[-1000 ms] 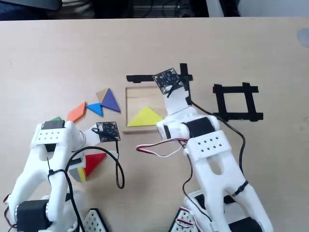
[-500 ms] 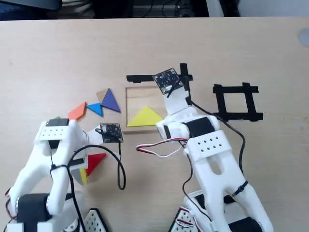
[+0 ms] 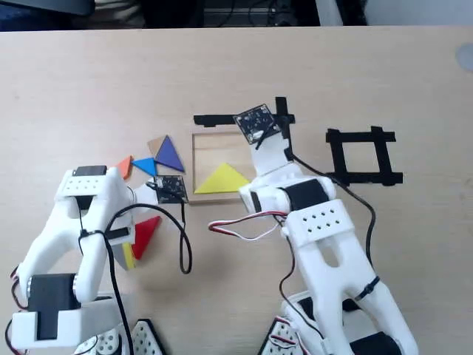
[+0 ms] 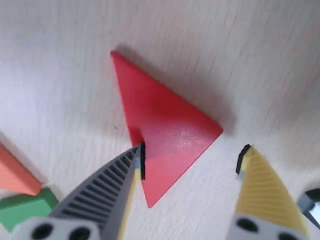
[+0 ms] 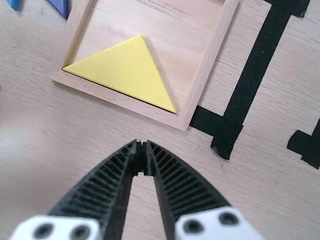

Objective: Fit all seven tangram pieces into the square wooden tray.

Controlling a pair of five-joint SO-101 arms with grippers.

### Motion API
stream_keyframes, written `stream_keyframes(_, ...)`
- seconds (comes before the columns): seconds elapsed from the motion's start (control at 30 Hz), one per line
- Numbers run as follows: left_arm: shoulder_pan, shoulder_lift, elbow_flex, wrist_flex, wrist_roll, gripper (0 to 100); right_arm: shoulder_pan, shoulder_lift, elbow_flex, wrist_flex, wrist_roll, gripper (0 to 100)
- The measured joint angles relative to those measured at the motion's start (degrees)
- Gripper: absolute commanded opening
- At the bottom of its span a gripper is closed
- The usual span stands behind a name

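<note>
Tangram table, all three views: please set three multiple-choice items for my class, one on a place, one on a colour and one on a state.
1. Where is the yellow triangle?
A. flat inside the wooden tray
B. held in the air
C. outside the tray

2. What colour is the triangle at the left gripper?
A. blue
B. red
C. green

3. How is the right gripper?
A. open wide
B. shut on a piece
C. shut and empty

Key:
1 A: the right wrist view shows it lying within the rim.
2 B: the red triangle lies at its spread fingers in the left wrist view.
3 C: its fingertips meet with nothing between them.
</note>
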Motion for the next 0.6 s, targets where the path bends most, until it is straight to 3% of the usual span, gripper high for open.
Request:
stream_keyframes(0.23,0.44,-0.44,0.79,-8.09,1.14,32,0.00,0.00,0.00,0.00,0.79,1.5)
stream_keyframes(0.43,1.67,-2.02,-1.49,-5.27,6.68,32,0.00,0.00,0.00,0.00,0.79,1.5)
stream_keyframes(0.6,1.49,-5.36,-2.73,-3.52,4.22,33,0.00,0.00,0.00,0.00,0.79,1.5)
